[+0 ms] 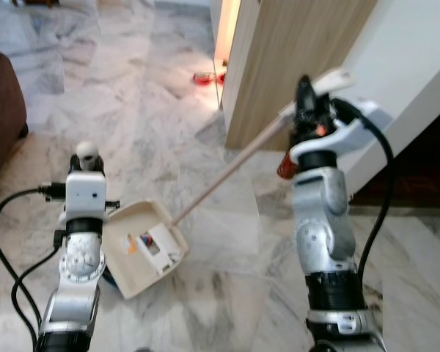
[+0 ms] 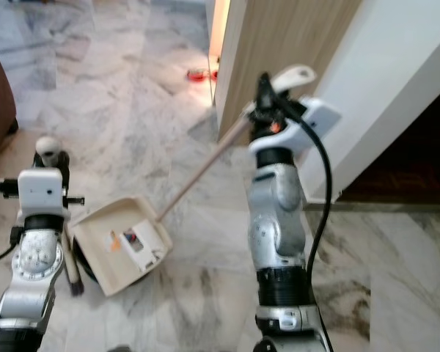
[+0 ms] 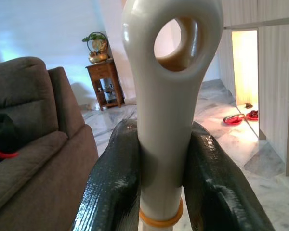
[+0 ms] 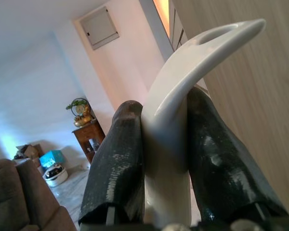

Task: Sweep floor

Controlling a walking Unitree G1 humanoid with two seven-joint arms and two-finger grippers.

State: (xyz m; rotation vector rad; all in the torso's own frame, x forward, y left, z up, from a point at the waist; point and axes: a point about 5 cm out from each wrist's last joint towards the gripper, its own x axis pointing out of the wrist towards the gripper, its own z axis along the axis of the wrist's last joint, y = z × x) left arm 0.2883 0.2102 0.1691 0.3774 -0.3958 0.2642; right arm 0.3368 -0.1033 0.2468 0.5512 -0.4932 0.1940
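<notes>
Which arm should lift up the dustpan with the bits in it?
Probably the right: the right gripper is shut on the long handle running down to the dustpan. The left gripper holds the broom.

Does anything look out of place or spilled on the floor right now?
Nothing looks spilled. The scraps sit inside the cream dustpan on the marble floor, not around it. The only strays are red items lying on the floor by the lit doorway. The left gripper and right gripper each clamp a cream handle.
</notes>
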